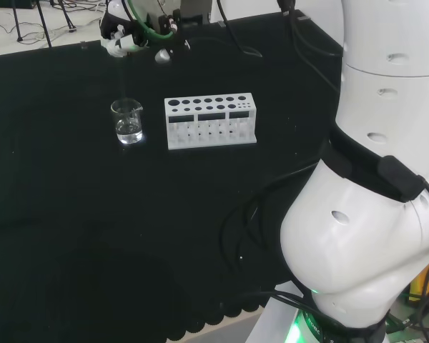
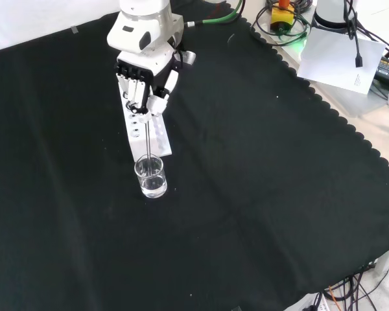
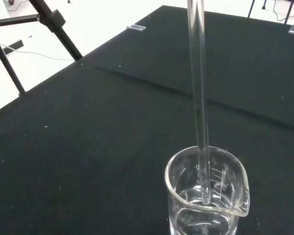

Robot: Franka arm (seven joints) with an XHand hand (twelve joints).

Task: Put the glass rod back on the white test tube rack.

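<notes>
The glass rod (image 2: 147, 139) hangs upright, its top pinched in the black and white hand (image 2: 144, 84). Its lower end dips inside a small clear beaker (image 2: 150, 177) that holds a little clear liquid. The wrist view shows the rod (image 3: 198, 88) reaching down past the beaker's rim (image 3: 208, 196) to the liquid. The white test tube rack (image 2: 159, 139) lies just beyond the beaker in the front view, partly behind the hand. In the head view the rack (image 1: 211, 121) stands to the right of the beaker (image 1: 127, 120), with the hand (image 1: 121, 39) high above the beaker.
The arm's big white links (image 1: 372, 179) take up the right of the head view. Cables and a yellow device (image 2: 282, 16) lie off the cloth's far edge in the front view. Black tripod legs (image 3: 19, 44) stand beyond the cloth in the wrist view.
</notes>
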